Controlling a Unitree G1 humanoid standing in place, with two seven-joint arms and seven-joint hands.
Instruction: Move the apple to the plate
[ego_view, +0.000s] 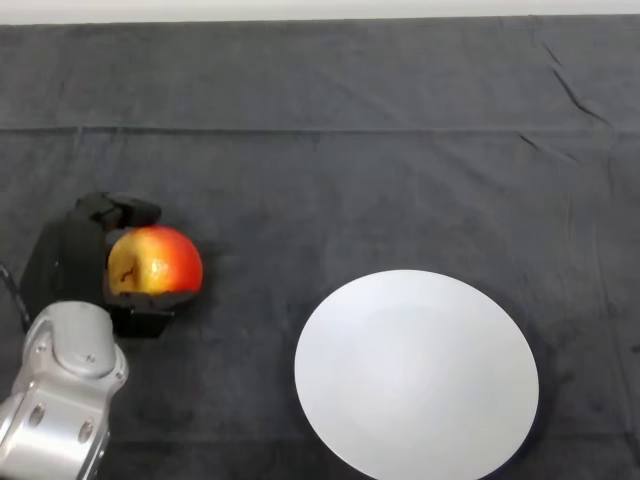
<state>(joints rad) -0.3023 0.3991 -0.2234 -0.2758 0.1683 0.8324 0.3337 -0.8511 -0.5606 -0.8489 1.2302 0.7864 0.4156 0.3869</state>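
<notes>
A red and yellow apple sits at the left of the dark cloth, inside my black left hand. The fingers curl around the apple's far side and the thumb wraps under its near side, so the hand is shut on it. Whether the apple rests on the cloth or is lifted I cannot tell. The silver-grey forearm comes in from the lower left corner. A round white plate lies to the right of the apple, near the front edge, with nothing on it.
The dark cloth covers the whole table, with a few creases at the far right. A pale strip of table edge runs along the top.
</notes>
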